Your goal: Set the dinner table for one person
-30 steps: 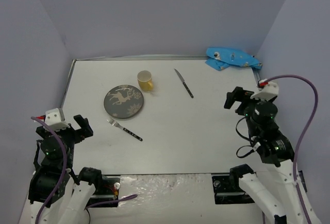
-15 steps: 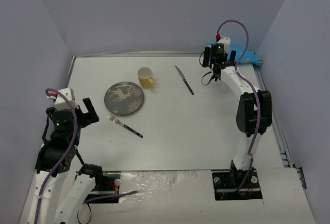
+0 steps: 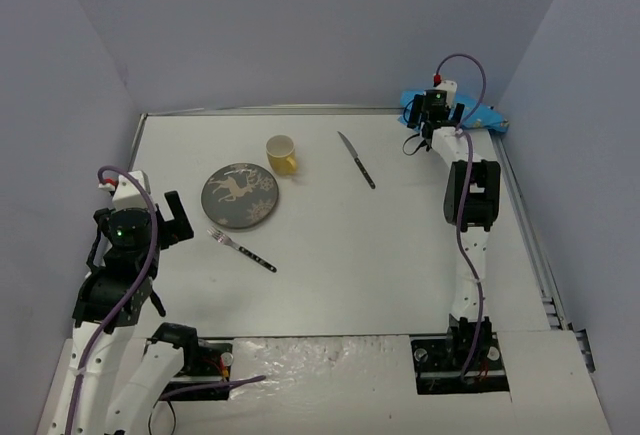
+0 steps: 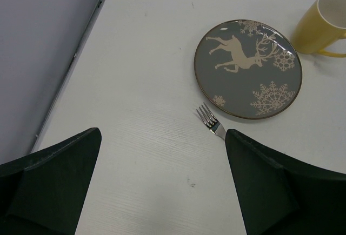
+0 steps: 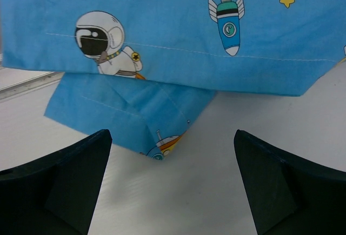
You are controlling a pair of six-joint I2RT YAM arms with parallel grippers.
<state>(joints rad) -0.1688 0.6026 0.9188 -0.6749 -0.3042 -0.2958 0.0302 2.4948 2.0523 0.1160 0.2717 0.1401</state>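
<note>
— Since half a second ago, what has shifted?
— Mostly the right gripper (image 5: 171, 133). It has slid a little further right along the far edge, and its spread fingers now frame the folded corner of the blue placemat (image 5: 162, 24). The left gripper (image 4: 162, 132) has barely moved.
— And the dinner table (image 3: 380, 245)?
— It lies flat, reaching from the left wall to the right wall. Its grey-rimmed far edge runs left to right along the back wall, and its sides run near to far. The view is foreshortened, so I cannot tell which side is the longer.
— What lies on it?
— The placemat sits bunched in the far right corner. Left of centre is a grey reindeer plate (image 3: 240, 196), with a yellow mug (image 3: 282, 155) just beside its far right rim. Right of the mug, a knife (image 3: 356, 161) lies with its tip far-left and its handle near-right. A fork (image 3: 242, 252) lies near of the plate, tines just short of the rim, handle to the near right.
— The grippers?
— Both are spread wide with nothing between the fingers. The left one hovers at the near left, beside the plate and fork.
</note>
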